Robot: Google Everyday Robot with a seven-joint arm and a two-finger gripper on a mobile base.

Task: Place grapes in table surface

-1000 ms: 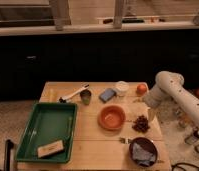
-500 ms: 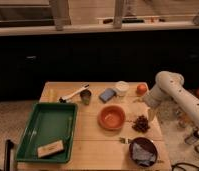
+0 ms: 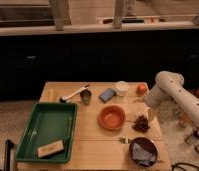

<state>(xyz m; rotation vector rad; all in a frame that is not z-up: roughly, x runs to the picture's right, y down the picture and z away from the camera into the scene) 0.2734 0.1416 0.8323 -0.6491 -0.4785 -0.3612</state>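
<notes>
The grapes [image 3: 141, 124], a small dark reddish-brown bunch, lie on the light wooden table surface [image 3: 93, 145] at the right, just right of the orange bowl [image 3: 112, 117]. My white arm comes in from the right. My gripper [image 3: 150, 113] hangs at its end, just above and to the right of the grapes, close to them. I cannot tell whether it touches them.
A green tray [image 3: 48, 131] with a small tan block [image 3: 49, 148] fills the left. A dark bowl [image 3: 144, 150] sits front right. An orange fruit [image 3: 141, 89], a white cup [image 3: 122, 88], a blue sponge [image 3: 107, 95], a metal cup [image 3: 85, 96] and a brush [image 3: 73, 94] line the back.
</notes>
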